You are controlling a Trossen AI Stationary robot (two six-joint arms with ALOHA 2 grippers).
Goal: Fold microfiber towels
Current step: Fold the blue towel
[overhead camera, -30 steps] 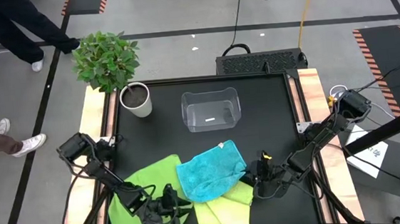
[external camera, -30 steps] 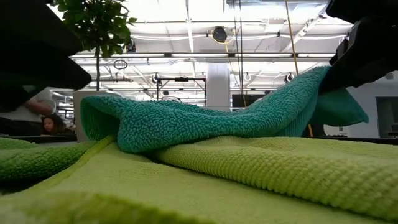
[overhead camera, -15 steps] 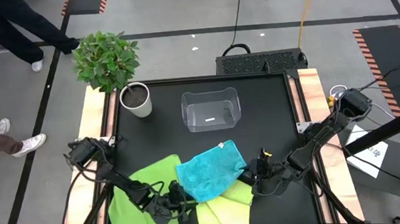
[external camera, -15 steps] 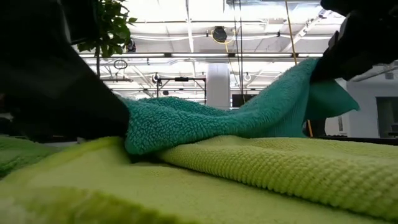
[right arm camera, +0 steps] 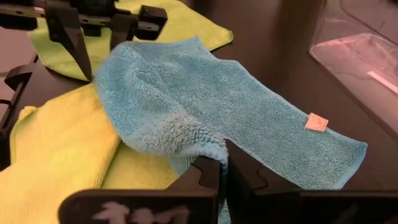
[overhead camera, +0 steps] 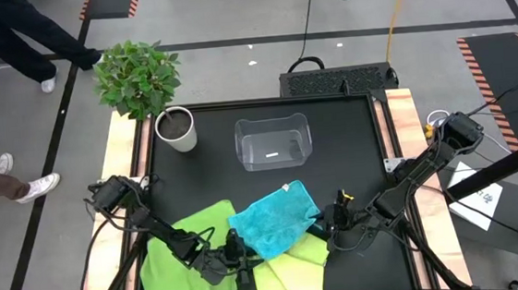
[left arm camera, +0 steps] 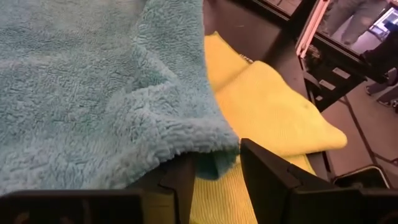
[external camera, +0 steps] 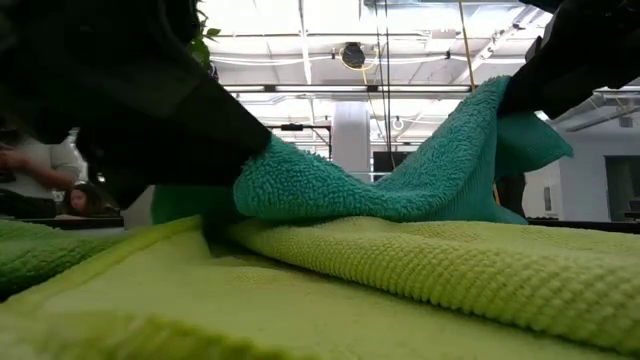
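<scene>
The turquoise towel [overhead camera: 272, 220] lies partly on the pale yellow-green towel [overhead camera: 292, 270], near the table's front edge. Its right side is raised. The bright green towel [overhead camera: 186, 253] lies flat to its left, under my left arm. My left gripper [overhead camera: 240, 258] is open at the turquoise towel's near-left edge. My right gripper [overhead camera: 332, 221] is shut on the towel's right side. In the low view the turquoise towel [external camera: 400, 180] climbs from the yellow-green towel [external camera: 420, 270] up to the right gripper's fingers. My left gripper [left arm camera: 216, 155] comes slanting down from the table's left, its open fingers on either side of the turquoise towel's near-left edge [left arm camera: 208, 140]. That edge drapes over one finger [left arm camera: 184, 182]. The other finger [left arm camera: 267, 174] stands apart from it, above the yellow-green towel. My right gripper [right arm camera: 222, 158] pinches a fold of the turquoise towel's right edge [right arm camera: 208, 149] between its two fingers, slanting down from the table's right. The held edge is lifted clear. The cloth slopes down slack from it, and its remaining part lies on the yellow-green towel.
A clear plastic bin [overhead camera: 273, 142] stands at the table's middle back. A white pot with a leafy plant [overhead camera: 174, 128] stands at the back left. People's legs show on the floor beyond the table's left side. Bare black tabletop lies between the bin and the towels.
My left gripper has moved toward the table's right and slightly down, across the bright green towel, up to the turquoise towel's near-left edge. In the low view it now covers that end of the towel. My right gripper has kept its hold on the raised edge.
</scene>
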